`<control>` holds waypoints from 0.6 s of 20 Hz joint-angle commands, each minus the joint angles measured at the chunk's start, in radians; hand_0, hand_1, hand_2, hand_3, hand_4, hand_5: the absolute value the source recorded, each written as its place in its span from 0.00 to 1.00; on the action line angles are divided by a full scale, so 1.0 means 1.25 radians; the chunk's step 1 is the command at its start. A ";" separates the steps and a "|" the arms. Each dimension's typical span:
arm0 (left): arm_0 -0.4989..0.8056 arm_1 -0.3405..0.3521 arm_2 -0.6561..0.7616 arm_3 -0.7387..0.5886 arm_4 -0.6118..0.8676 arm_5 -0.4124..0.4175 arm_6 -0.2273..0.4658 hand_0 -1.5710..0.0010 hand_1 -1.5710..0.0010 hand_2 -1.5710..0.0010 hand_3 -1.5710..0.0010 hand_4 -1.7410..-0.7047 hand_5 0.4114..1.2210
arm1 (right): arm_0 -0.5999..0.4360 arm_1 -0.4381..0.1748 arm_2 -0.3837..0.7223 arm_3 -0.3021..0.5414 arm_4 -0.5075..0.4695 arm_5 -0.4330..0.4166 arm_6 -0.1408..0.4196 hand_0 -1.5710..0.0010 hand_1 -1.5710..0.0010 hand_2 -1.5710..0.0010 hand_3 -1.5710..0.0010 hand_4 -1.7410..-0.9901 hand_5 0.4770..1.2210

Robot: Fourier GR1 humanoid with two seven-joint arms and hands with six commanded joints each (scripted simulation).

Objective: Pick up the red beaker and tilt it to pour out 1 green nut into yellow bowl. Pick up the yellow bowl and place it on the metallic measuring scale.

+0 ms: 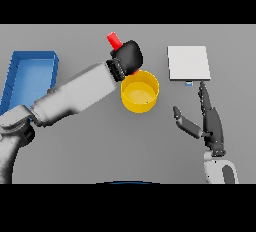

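I see a plain grey tabletop. Beaker: bright red. Bowl: yellow, with a paler yellow floor inside. Scale: pale metallic grey plate with a small blue mark at its near edge. Tray: blue. Left hand and right hand: dark, near black. My arms: white and grey.

A plain grey worktop carries a round yellow bowl near its middle, a flat square metallic measuring scale toward the right, and a blue rectangular tray at the left edge.
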 commanded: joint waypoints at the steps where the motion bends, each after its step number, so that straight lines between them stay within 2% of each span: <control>1: -0.013 -0.005 -0.014 0.020 -0.009 -0.002 -0.006 0.00 0.00 0.00 0.01 0.00 1.00 | -0.006 -0.005 -0.006 0.004 0.001 -0.003 0.001 1.00 1.00 1.00 1.00 0.63 0.15; 4: -0.052 -0.020 -0.058 0.044 -0.029 -0.033 -0.023 0.00 0.00 0.00 0.00 0.00 1.00 | -0.009 -0.009 -0.002 0.010 0.020 -0.012 -0.001 1.00 1.00 1.00 1.00 0.67 0.14; 7: -0.068 -0.019 -0.106 0.050 -0.049 -0.031 -0.050 0.00 0.00 0.00 0.00 0.01 1.00 | -0.014 -0.011 -0.007 0.008 0.011 -0.010 -0.012 1.00 1.00 1.00 1.00 0.70 0.15; 8: -0.079 -0.025 -0.118 0.052 -0.053 -0.029 -0.058 0.00 0.00 0.00 0.00 0.01 1.00 | -0.018 -0.015 -0.007 0.009 0.014 -0.009 -0.002 1.00 1.00 1.00 1.00 0.71 0.15; 12: -0.105 -0.026 -0.167 0.081 -0.075 0.006 -0.084 0.00 0.00 0.00 0.00 0.01 1.00 | -0.019 -0.012 -0.001 0.015 0.027 -0.016 -0.019 1.00 1.00 1.00 1.00 0.71 0.16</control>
